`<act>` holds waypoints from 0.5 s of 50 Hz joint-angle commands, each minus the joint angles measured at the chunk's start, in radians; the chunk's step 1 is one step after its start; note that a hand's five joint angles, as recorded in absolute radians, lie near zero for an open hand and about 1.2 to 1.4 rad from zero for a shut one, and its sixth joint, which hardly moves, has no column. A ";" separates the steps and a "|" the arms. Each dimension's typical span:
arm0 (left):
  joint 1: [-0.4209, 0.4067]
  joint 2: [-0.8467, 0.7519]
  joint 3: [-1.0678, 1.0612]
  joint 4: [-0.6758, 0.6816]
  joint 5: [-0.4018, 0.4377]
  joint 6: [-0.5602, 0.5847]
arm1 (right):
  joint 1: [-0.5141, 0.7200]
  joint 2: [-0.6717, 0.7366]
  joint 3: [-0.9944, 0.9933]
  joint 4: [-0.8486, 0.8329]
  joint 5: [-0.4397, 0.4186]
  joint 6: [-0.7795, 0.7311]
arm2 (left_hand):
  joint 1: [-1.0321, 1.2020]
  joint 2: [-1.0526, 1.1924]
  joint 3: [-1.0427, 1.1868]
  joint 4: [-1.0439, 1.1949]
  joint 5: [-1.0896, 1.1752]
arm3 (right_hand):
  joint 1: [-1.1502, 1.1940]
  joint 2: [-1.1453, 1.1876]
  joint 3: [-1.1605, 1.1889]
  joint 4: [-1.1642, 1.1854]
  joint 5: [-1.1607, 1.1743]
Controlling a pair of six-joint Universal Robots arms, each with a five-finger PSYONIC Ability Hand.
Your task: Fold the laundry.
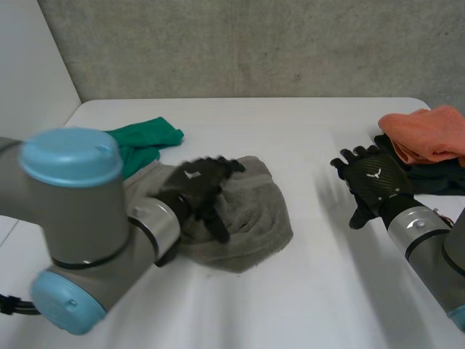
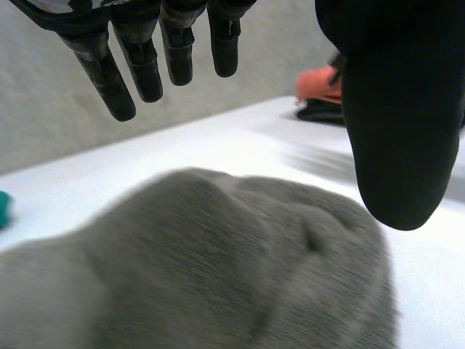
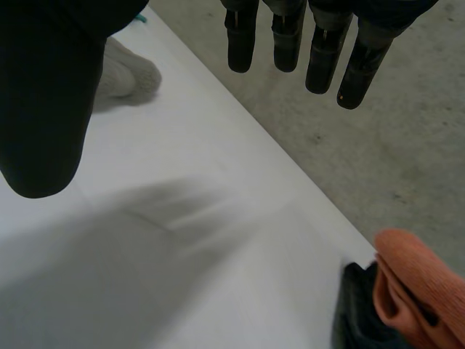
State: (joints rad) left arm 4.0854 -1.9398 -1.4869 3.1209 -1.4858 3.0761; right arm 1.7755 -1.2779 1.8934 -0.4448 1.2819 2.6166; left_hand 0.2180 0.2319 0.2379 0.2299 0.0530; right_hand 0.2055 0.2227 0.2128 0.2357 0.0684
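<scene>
- Grey towel (image 1: 254,218) lay bunched in a rumpled heap on the worktop (image 1: 305,138), left of middle. It was not flat and no fold showed in it.
- Left robot hand (image 1: 197,187) was over the towel's left part. In its wrist view the fingers (image 2: 120,73) hung straight, well apart from the thumb (image 2: 396,109), holding nothing, with the towel beneath them.
- Right robot hand (image 1: 372,180) was over bare worktop, well apart from the towel. Its fingers (image 3: 320,58) were spread and empty.
- Orange cloth (image 1: 429,131) sat on a dark cloth (image 1: 436,178) at the worktop's right edge, just beside the right robot hand.
- Green cloth (image 1: 145,138) lay at the far left, just beside the towel. I could not tell whether the two touched.
- Judgement: the step in hand looked like taking hold of the towel to spread it flat before any fold.
- You needed an edge or a corner, not the crown of the heap; a pinch in the middle would likely have lifted only a lump.
- No corner could be made out in the heap, so you probably had to tease one loose at the rim first.
- You would have done well to bring the right robot hand across to a second corner, so both could draw the cloth taut.
- You had to mind the green cloth, which a careless drag to the left might have snagged.
</scene>
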 commanded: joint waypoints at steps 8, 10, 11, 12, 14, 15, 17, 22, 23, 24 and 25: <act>0.227 0.078 -0.047 0.028 -0.001 0.206 | 0.085 -0.005 -0.059 0.248 -0.180 -0.015 | 0.034 0.020 0.014 0.022 0.024 | -0.031 -0.048 -0.038 -0.061 -0.068; 0.257 0.065 -0.059 0.031 0.004 0.281 | 0.105 -0.008 -0.080 0.285 -0.190 -0.013 | 0.040 0.026 0.020 0.028 0.030 | -0.031 -0.048 -0.038 -0.061 -0.068; 0.268 0.061 -0.065 0.033 0.006 0.301 | 0.114 -0.006 -0.089 0.303 -0.193 -0.013 | 0.040 0.026 0.020 0.028 0.030 | -0.031 -0.048 -0.038 -0.061 -0.068; 0.282 0.055 -0.072 0.034 0.007 0.326 | 0.130 0.000 -0.109 0.333 -0.191 -0.013 | 0.042 0.029 0.023 0.031 0.033 | -0.031 -0.048 -0.038 -0.061 -0.068; 0.316 0.030 -0.087 0.036 0.015 0.394 | 0.145 0.006 -0.129 0.353 -0.185 -0.013 | 0.043 0.029 0.023 0.031 0.033 | -0.031 -0.048 -0.038 -0.061 -0.068; 0.326 0.022 -0.092 0.036 0.018 0.415 | 0.151 0.011 -0.138 0.356 -0.185 -0.015 | 0.043 0.029 0.023 0.031 0.033 | -0.031 -0.048 -0.038 -0.061 -0.068; 0.342 0.006 -0.111 0.038 0.028 0.472 | 0.171 0.047 -0.172 0.359 -0.180 -0.013 | 0.043 0.029 0.023 0.031 0.033 | -0.031 -0.048 -0.038 -0.061 -0.068; 0.346 -0.010 -0.156 0.042 0.071 0.535 | 0.235 0.147 -0.272 0.367 -0.157 -0.006 | 0.043 0.029 0.023 0.031 0.033 | -0.027 -0.044 -0.034 -0.057 -0.064; 0.345 -0.011 -0.162 0.042 0.082 0.538 | 0.243 0.161 -0.286 0.367 -0.151 -0.006 | 0.043 0.029 0.023 0.031 0.033 | -0.006 -0.023 -0.013 -0.036 -0.044; 0.343 -0.013 -0.167 0.042 0.094 0.541 | 0.252 0.193 -0.313 0.367 -0.135 -0.007 | 0.045 0.032 0.026 0.034 0.036 | 0.023 0.006 0.016 -0.007 -0.014; 0.342 -0.015 -0.179 0.045 0.119 0.544 | 0.257 0.212 -0.326 0.367 -0.125 -0.007 | 0.045 0.032 0.026 0.034 0.036 | 0.032 0.015 0.025 0.002 -0.005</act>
State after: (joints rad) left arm 4.4318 -1.9418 -1.6200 3.1606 -1.4374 3.5812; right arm 1.9814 -1.1819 1.6703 -0.0755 1.1099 2.6067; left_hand 0.2210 0.2319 0.2379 0.2299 0.0530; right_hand 0.2055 0.2227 0.2128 0.2357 0.0682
